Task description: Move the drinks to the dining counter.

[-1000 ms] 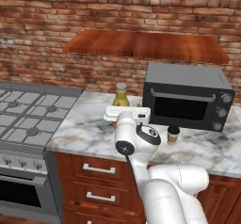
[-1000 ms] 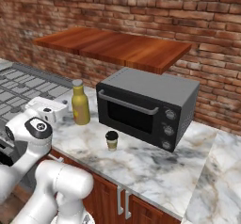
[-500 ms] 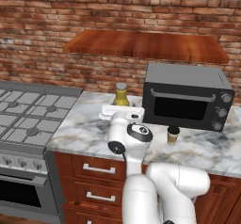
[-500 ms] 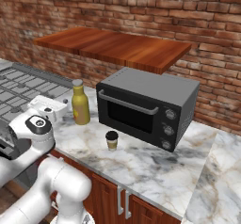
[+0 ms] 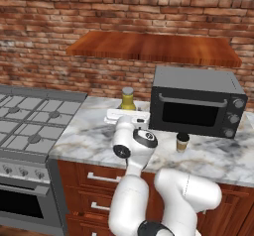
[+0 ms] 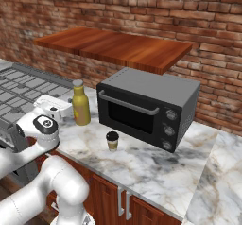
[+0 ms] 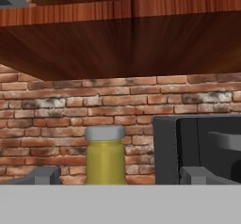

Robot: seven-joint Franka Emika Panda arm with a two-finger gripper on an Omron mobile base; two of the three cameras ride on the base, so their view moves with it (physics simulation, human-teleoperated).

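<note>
Burners of a gas stove [image 5: 30,126] are seen at the far left, set flush against the narrow marble worktop [image 5: 89,141] along the brick wall. Just right of the stove, the gripper [image 7: 120,176] is held level above the worktop, aimed at the mustard-yellow bottle [image 5: 128,99]. In the hand view its fingertips [image 7: 42,175] are seen spread wide, one on each side of the bottle, nothing yet between them and no contact made. The bottle is stood upright near the wall, just left of the black toaster oven [image 6: 149,107]. Further right, the small paper cup [image 6: 112,141] with its black lid is set upright on the marble in front of the oven, well apart from the bottle.

The step in hand is judged to be the approach to the first drink, the bottle; no drink has been lifted, so the task is at its start. For the next move, the hand is to be carried forward until the bottle's body is bracketed by the fingers, then closed and lifted clear. Care is called for on the right side, where the oven's wall is close beside the bottle.
</note>
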